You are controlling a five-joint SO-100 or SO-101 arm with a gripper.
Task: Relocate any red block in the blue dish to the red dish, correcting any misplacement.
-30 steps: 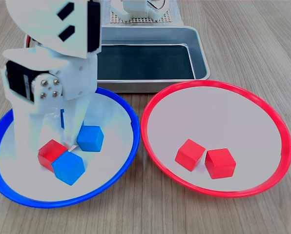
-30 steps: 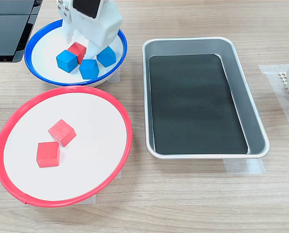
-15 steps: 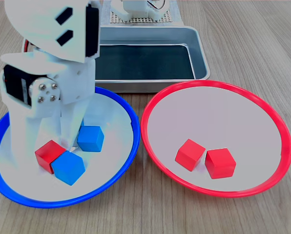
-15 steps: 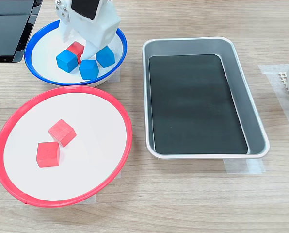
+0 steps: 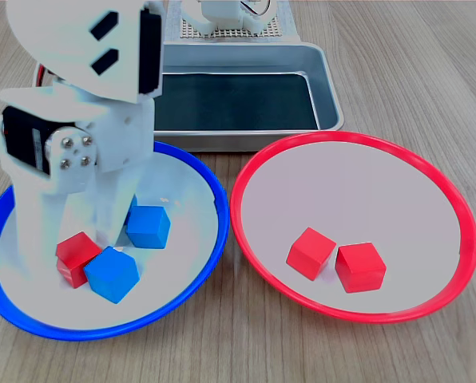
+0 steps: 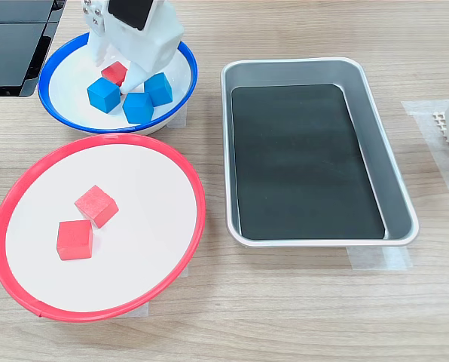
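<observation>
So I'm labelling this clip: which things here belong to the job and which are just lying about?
Part of the job:
- red block in the blue dish
- red dish
- gripper, down around that block

Lying about:
- three blue cubes
- two red cubes already in the red dish
- steel tray

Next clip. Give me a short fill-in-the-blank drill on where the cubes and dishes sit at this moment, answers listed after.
1. The red dish holds ____ red cubes.
2. The red block under the gripper lies in the dish with the ____ rim.
3. In the second exterior view, the blue dish holds ____ blue cubes.
4. The steel tray holds ____ cubes.

Missing words: two; blue; three; no
</observation>
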